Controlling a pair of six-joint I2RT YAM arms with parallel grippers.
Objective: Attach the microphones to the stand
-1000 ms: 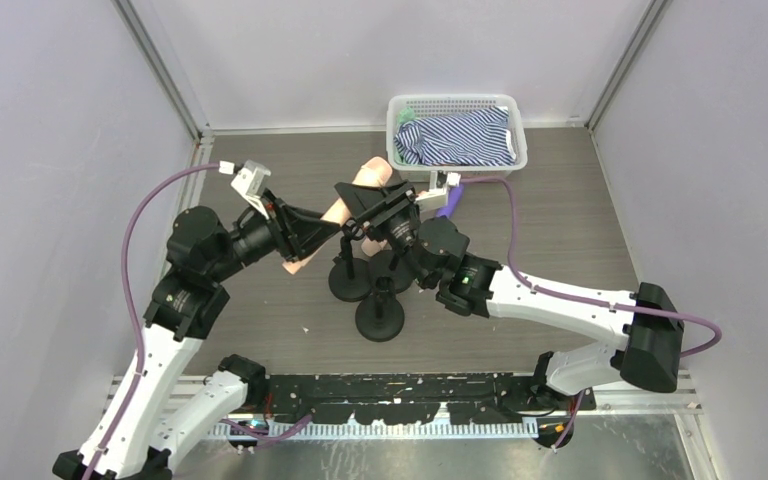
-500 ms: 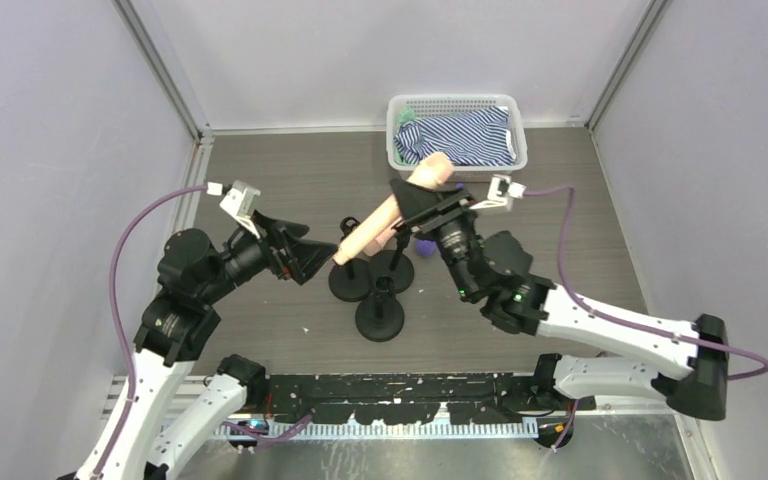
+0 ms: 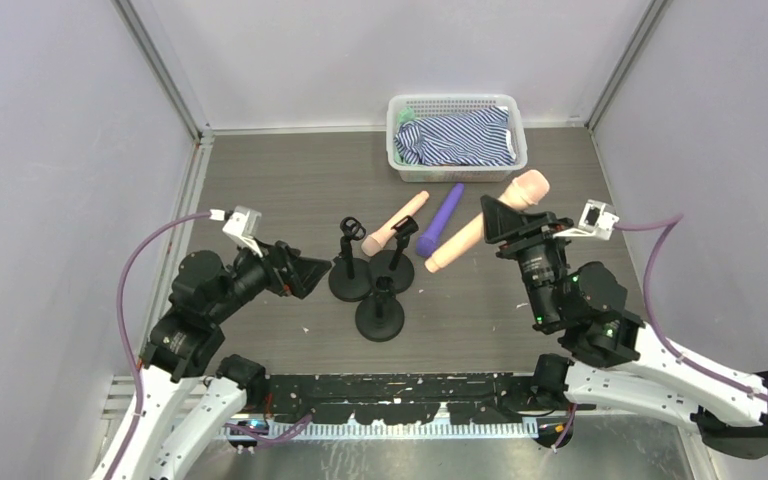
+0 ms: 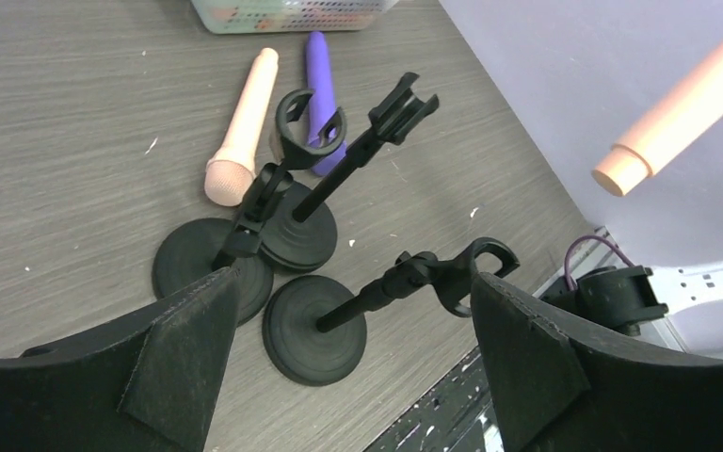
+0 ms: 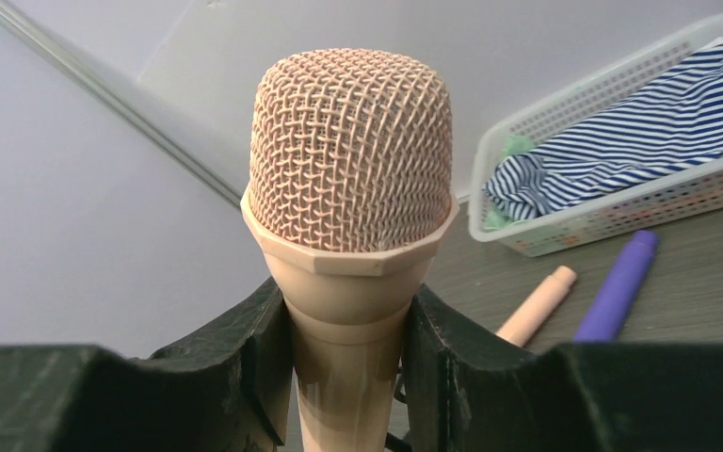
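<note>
Right claw (image 3: 505, 216) clamps a peach mic (image 3: 458, 245) just under its head, handle slanting out over the grey table (image 3: 280, 180). Left claw (image 3: 308, 272) gapes wide, holding nothing, beside three stands (image 3: 380, 305). Another peach mic (image 3: 396, 221) and a purple mic (image 3: 441, 219) lie flat near the basket (image 3: 457, 99). Lilac walls (image 3: 50, 150) all round. Both arms (image 3: 600, 330) are bent at the elbow.

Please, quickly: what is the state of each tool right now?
Left tool: open, holding nothing.
Right tool: closed on a peach-pink microphone, just below its head.
</note>
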